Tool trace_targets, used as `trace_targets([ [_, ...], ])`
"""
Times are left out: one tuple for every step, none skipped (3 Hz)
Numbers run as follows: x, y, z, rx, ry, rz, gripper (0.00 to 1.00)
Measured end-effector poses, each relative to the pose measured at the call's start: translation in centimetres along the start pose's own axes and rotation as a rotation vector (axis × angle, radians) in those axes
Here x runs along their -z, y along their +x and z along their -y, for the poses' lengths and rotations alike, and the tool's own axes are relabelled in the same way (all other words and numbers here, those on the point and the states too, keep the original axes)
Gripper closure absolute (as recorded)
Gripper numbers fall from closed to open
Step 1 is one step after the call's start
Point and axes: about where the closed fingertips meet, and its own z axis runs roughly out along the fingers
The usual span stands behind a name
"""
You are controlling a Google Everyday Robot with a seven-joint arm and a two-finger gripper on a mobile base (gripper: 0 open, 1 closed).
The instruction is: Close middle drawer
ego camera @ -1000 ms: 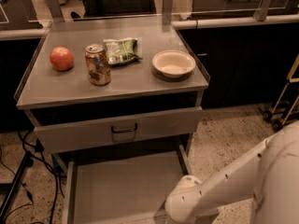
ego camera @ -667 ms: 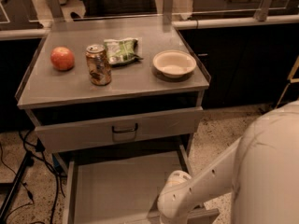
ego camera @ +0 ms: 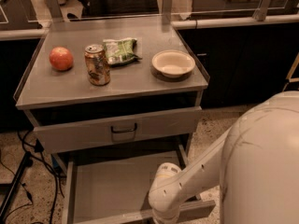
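Middle drawer (ego camera: 117,185) stood pulled well out under the upper drawer (ego camera: 117,129). Arm (ego camera: 187,181) reached down at its front rail; gripper sat out of view below, grasp undeterminable.

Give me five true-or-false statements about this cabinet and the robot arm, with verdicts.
1. The middle drawer is pulled far out. True.
2. The can lies on its side. False: it stands upright on the cabinet top.
3. The bowl sits in the open drawer. False: it is on the cabinet top, right of the green bag.
4. The gripper is out of view, past the picture's bottom edge, where the arm reaches down at the drawer's front. True.
5. The round red fruit is left of the can. True.
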Motion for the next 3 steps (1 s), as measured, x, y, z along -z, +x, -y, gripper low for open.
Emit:
trace_targets([
  [1.3, -1.2, 1.3, 0.012, 0.044, 0.007, 1.00],
  [1.2, -1.2, 1.2, 0.012, 0.043, 0.005, 1.00],
  [1.9, -3.0, 3.1, -0.021, 0.086, 0.017, 1.00],
])
